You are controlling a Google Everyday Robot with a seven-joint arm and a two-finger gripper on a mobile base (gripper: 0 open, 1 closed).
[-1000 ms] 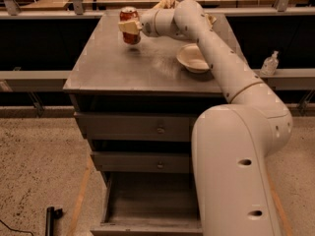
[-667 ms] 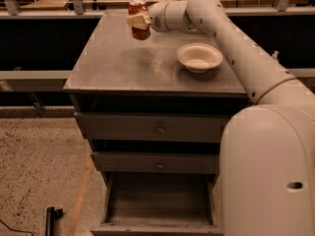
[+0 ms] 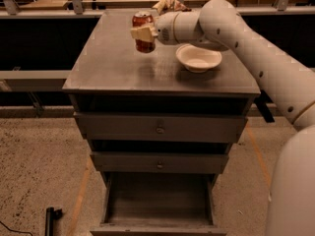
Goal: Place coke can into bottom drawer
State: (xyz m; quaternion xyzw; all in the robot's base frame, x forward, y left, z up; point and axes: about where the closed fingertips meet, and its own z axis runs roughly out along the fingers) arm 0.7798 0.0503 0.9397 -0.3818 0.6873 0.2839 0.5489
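Observation:
The coke can [image 3: 143, 21], red with a silver top, is held upright in my gripper [image 3: 142, 33] above the middle of the cabinet top [image 3: 113, 68]. The gripper is shut on the can, its pale fingers [image 3: 139, 33] wrapped across the can's middle. The can is lifted clear of the surface. The bottom drawer [image 3: 158, 200] is pulled open at the foot of the cabinet, showing a plain grey inside. The can is well above it and further back.
A white bowl [image 3: 199, 57] sits on the cabinet top right of the can. A crumpled brown bag [image 3: 170, 5] lies at the back edge. Two closed knobbed drawers [image 3: 160, 128] are above the open one. A dark object [image 3: 50, 218] lies on the floor at lower left.
The gripper has lifted the can off the top and carried it forward and right, toward the cabinet's middle. My arm has swung further out to the right.

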